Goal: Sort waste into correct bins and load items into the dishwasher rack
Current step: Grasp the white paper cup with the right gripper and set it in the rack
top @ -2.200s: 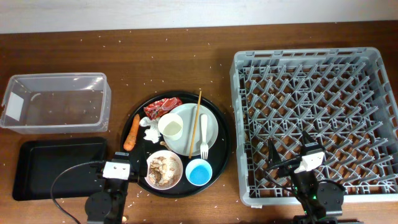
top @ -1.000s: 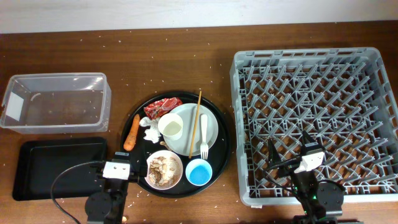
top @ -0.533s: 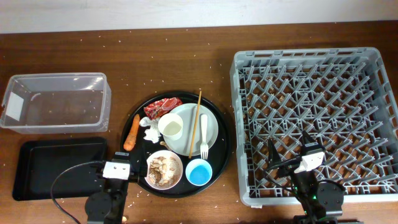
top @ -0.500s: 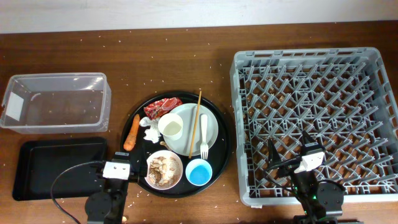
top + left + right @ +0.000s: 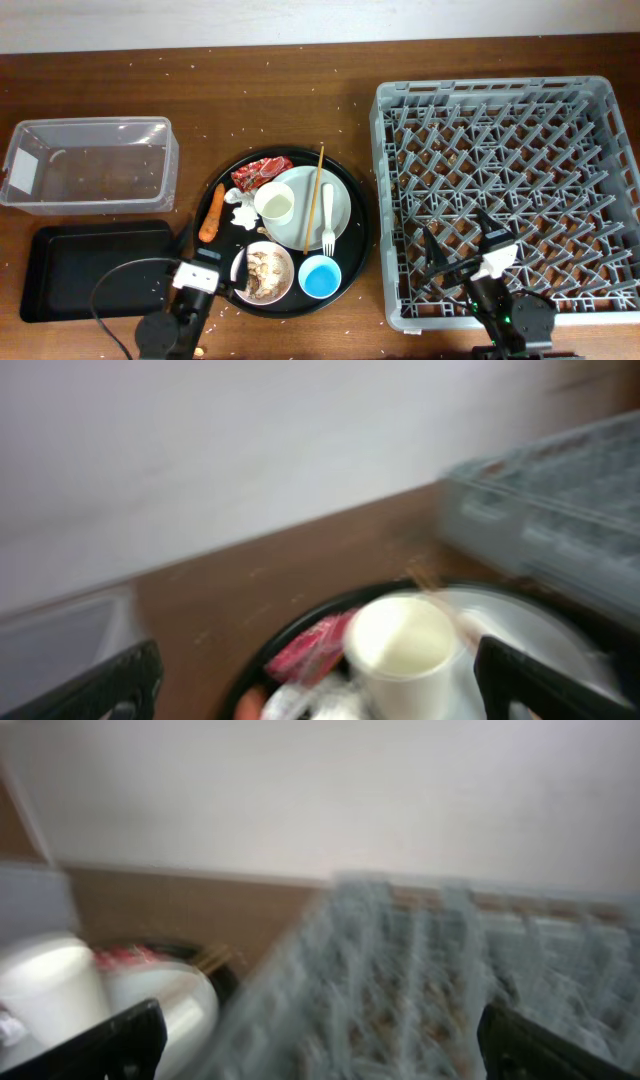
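Observation:
On the round black tray (image 5: 360, 215) lie the red wrapper (image 5: 258, 172), white tissue (image 5: 240, 212), carrot (image 5: 212, 212), white plate (image 5: 338, 200) with cream cup (image 5: 275, 205), fork (image 5: 327, 222) and chopsticks (image 5: 315, 195), the bowl of rice scraps (image 5: 265, 272) and the blue cup (image 5: 320, 276). My left gripper (image 5: 212, 250) is open and empty at the tray's near left edge; its blurred wrist view shows the cup (image 5: 400, 645) and wrapper (image 5: 310, 650) ahead. My right gripper (image 5: 460, 240) is open and empty over the grey rack's (image 5: 510, 150) near edge.
The clear tub (image 5: 90, 160) stands at the far left, with the shallow black tray (image 5: 90, 265) in front of it. The rack fills the right side. Small crumbs are scattered over the brown table. Both wrist views are motion-blurred.
Both grippers have started to move. The left one has tilted right toward the round tray. The right one has shifted slightly left over the rack. Nothing has been picked up.

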Motion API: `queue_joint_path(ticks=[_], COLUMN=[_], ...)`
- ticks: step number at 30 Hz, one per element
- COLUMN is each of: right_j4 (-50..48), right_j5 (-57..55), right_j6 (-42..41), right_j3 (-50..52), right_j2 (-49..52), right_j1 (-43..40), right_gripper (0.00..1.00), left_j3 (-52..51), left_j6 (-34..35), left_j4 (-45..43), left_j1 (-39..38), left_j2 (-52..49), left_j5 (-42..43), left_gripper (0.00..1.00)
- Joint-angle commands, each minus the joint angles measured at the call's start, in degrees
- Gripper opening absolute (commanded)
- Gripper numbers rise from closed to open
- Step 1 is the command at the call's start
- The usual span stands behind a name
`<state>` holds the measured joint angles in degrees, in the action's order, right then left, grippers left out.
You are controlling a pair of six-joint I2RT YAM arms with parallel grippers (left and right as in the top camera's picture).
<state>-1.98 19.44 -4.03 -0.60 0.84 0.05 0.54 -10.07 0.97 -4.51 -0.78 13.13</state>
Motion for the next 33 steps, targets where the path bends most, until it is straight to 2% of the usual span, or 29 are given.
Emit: queue_joint_path(ticks=[1,2,4,5,6,7,9,10,11,13,14,15,16,17,18,19,20,21,22,23,25,27,29,32,33], right_j4=[-11.58,-10.32,-0.85,7.56,16.76,31.71,62.1,67.3,70.36,73.33,73.37,73.35,73.07,72.59,72.59,73.2,73.81,74.25,74.66,74.69,75.1,76.76,82.62,83.27,83.1], right_j5=[9.94,9.81,9.22,8.37,8.39,8.39,8.17,8.2,10.23,14.43,14.45,14.43,14.16,14.21,14.36,14.45,14.45,14.45,14.45,14.43,14.4,14.45,14.4,15.02,15.28], right_j6=[-18.43,-18.78,-18.75,-18.73,-18.75,-17.51,-3.56,1.29,0.61,0.66,0.63,0.68,0.83,0.81,0.57,0.59,0.59,0.59,0.61,0.61,0.61,0.59,0.61,0.07,-0.9], right_j3=[-3.52,-7.74,-18.84,-26.29,-34.21,-45.0,-68.28,-73.7,-77.22,-78.47,-78.49,-78.49,-78.49,-78.49,-78.49,-78.49,-78.49,-78.49,-78.47,-78.47,-78.47,-78.47,-78.47,-78.44,-78.44], right_j2=[-0.52,-0.31,3.26,8.02,14.6,23.45,45.59,52.35,58.77,66.12,66.27,64.39,59.98,56.94,53.02,50.58,48.39,48.33,48.65,48.72,48.74,48.74,48.74,48.81,48.81], right_j1=[0.33,0.31,0.31,0.31,0.33,0.33,0.31,0.31,0.31,0.31,0.33,0.33,0.33,0.31,0.33,0.33,0.33,0.31,0.33,0.33,0.31,0.33,0.33,0.33,0.33], right_gripper=[0.99,0.99,0.99,0.99,0.99,0.99,0.99,0.99,0.99,0.99,0.99,0.99,0.99,0.99,0.99,0.99,0.99,0.99,0.99,0.99,0.99,0.98,0.99,0.99,0.99], left_j3=[3.74,8.85,22.53,31.8,40.06,52.09,72.02,75.25,75.58,75.58,75.58,75.58,75.58,75.58,75.58,75.58,75.58,75.58,75.6,75.91,81.57,92.98,103.27,105.59,105.37], left_j6=[5.4,5.53,5.51,5.51,5.51,5.51,5.73,8.37,8.39,8.41,8.44,9.75,13.18,13.73,13.84,15.26,15.26,15.23,15.23,15.23,15.26,15.19,15.21,15.19,14.84], left_j4=[-4.7,-3.37,8.68,15.69,22.6,34.62,55.08,57.18,56.46,59.12,61.4,61.92,61.09,60.33,59.12,57.35,54.51,53.27,52.96,53.59,58.95,69.83,74.07,72.17,72.13], left_j1=[0.07,0.07,0.07,0.07,0.07,0.07,0.07,0.07,0.07,-0.68,-2.86,-4.59,-7.15,-8.02,-8.79,-8.83,-8.83,-8.83,-8.83,-8.83,-8.0,-6.14,-5.9,-5.81,-5.99], left_j2=[0.37,-0.42,-9.29,-17.42,-24.68,-35.54,-55.3,-60.33,-63.76,-71.76,-77.83,-81.83,-88.19,-91.23,-96.0,-100.04,-103.34,-104.87,-104.98,-104.87,-104.13,-101.88,-97.9,-94.09,-94.38], left_j5=[17.51,17.18,14.95,14.95,14.95,14.97,15.67,20.13,22.71,17.38,11.72,6.97,-1.18,-3.19,-5.25,-7.39,-6.91,-4.87,-4.76,-4.09,-1.44,-1.31,0.72,15.98,24.76], left_gripper=[0.99,0.99,0.99,0.99,0.99,0.99,0.99,0.99,0.99,0.99,0.89,0.82,0.79,0.77,0.64,0.61,0.5,0.31,0.05,0.0,0.0,0.0,0.0,0.0,0.0])
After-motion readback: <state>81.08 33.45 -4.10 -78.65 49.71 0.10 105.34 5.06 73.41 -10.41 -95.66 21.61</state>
